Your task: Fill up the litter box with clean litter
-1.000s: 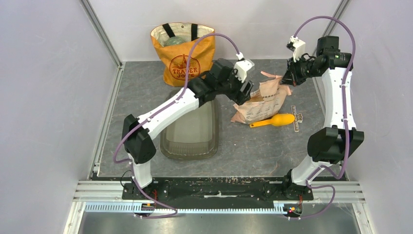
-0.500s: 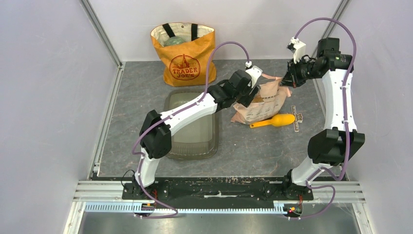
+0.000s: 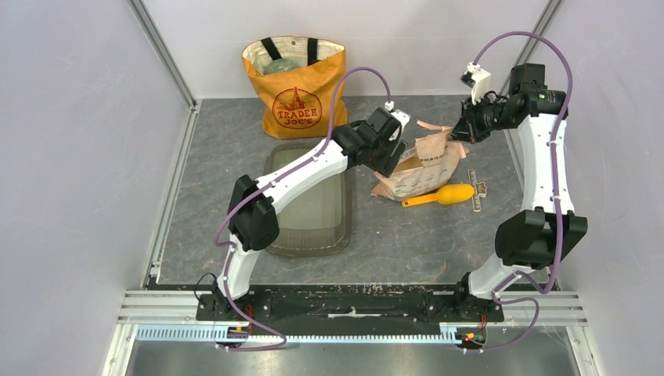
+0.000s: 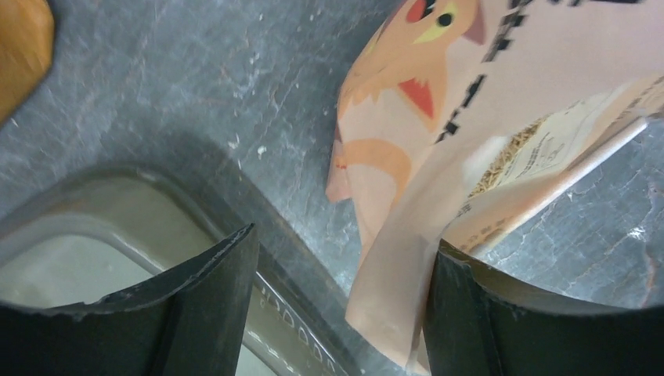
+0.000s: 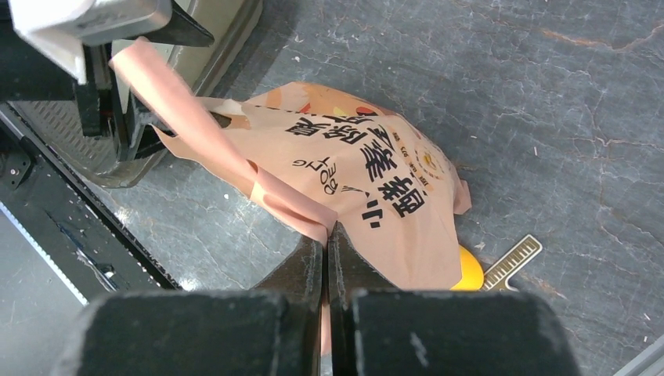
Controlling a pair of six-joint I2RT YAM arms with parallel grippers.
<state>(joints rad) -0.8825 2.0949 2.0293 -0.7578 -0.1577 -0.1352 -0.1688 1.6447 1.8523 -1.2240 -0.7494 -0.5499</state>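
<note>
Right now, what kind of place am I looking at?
Probably a lab robot cell, not a home: plain walls on aluminium framing, a grey mat, staged props like the litter box and orange tote bag.

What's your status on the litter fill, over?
Right fingers shut on bag top. Left fingers open, straddling bag's edge. Litter box beside bag, left arm across it.

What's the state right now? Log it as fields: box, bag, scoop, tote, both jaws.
litter box: lying flat, left of the bag
litter bag: crumpled, leaning, top strip held up
left jaws: open, the bag's lower edge between them
right jaws: shut on the bag's top strip
scoop: orange, lying at the bag's near side
tote bag: upright behind the box
</note>
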